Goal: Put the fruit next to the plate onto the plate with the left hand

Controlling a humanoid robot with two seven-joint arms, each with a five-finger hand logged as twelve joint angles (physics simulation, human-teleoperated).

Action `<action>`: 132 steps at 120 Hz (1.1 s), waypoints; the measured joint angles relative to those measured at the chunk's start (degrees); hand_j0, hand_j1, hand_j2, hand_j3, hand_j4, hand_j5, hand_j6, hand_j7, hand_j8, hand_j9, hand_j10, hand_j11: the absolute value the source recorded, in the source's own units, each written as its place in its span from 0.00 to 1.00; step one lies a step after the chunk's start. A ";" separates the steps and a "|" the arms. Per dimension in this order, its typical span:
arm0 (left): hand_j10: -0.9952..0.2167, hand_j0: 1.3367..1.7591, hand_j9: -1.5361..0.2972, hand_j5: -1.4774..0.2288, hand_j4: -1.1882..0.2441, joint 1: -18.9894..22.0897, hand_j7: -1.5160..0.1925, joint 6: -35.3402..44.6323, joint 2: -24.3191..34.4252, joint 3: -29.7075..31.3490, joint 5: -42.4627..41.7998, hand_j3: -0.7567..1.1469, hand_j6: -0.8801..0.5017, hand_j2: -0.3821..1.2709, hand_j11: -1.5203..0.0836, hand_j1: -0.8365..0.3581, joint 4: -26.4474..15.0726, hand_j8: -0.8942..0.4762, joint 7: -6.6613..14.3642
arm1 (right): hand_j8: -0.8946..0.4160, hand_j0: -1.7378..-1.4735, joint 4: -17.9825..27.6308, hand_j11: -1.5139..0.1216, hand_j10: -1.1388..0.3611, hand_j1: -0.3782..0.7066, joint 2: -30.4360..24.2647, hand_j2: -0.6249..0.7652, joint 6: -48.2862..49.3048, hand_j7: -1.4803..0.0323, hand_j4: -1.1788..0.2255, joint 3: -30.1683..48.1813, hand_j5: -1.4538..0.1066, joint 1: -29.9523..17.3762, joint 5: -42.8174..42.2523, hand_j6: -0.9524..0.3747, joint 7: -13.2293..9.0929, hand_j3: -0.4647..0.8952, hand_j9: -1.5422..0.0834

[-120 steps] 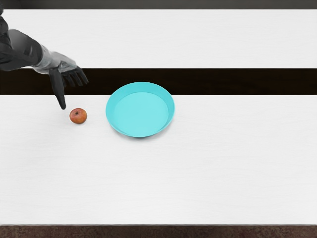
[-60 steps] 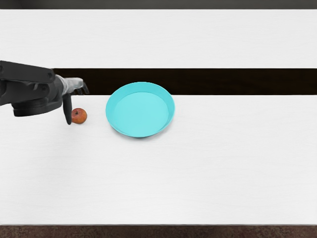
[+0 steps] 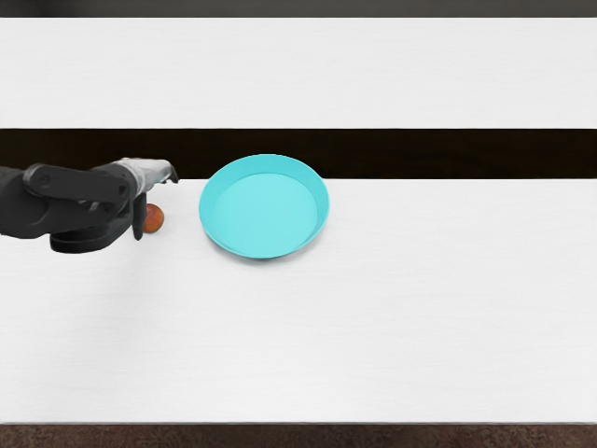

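Since a second ago, down and rightward with the left hand (image 3: pixel 142 182): from up over the dark gap (image 3: pixel 420 154) behind the table (image 3: pixel 373 327), to level with the fruit (image 3: pixel 155 218), and now right over it, hiding its left part. Flatter too with the forearm (image 3: pixel 56 201), reaching in low from the table's left edge. No shift in the fruit across the three views: same spot on the table, close to the far edge and toward the far-left corner, left of the plate (image 3: pixel 266 210) and a little apart from its rim. No shift in the plate either.

For the task: reach judged as done, grasp as the step in hand. Impossible to tell from this view whether clenched on the fruit or loose above it; likely in contact, though unconfirmed. No lift yet, and no fruit on the plate. Ahead, by judgement: a firm hold, a small lift, a short carry rightward over the plate's near-left rim.

As for the fruit: small, round, reddish-brown, apple-like. Visible only in its right part, past the hand. Smooth and rollable by the look of it, so prone to skitter off under a glancing push.
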 joint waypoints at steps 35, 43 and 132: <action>0.61 0.76 0.66 0.67 0.65 1.39 0.70 0.15 -1.15 -0.42 0.39 0.40 0.45 0.26 0.74 0.74 0.32 0.47 -0.50 | 0.66 0.30 0.00 0.91 0.74 0.06 0.00 0.45 0.00 0.96 0.82 0.00 0.91 0.00 0.00 0.70 0.00 0.34 0.93; 0.61 0.76 0.66 0.67 0.65 1.73 0.70 0.14 -1.33 -0.57 0.27 0.40 0.45 0.26 0.74 0.74 0.34 0.47 -0.70 | 0.66 0.30 0.00 0.91 0.74 0.06 0.00 0.45 0.00 0.96 0.82 0.00 0.91 0.00 0.00 0.70 0.00 0.34 0.93; 0.50 0.76 0.56 0.57 0.56 2.00 0.59 3.91 -0.38 0.46 -1.14 0.40 0.35 0.29 0.63 0.61 0.48 0.37 -1.81 | 0.66 0.30 0.00 0.90 0.74 0.06 0.00 0.45 0.00 0.96 0.82 0.00 0.91 0.00 0.00 0.70 0.00 0.34 0.93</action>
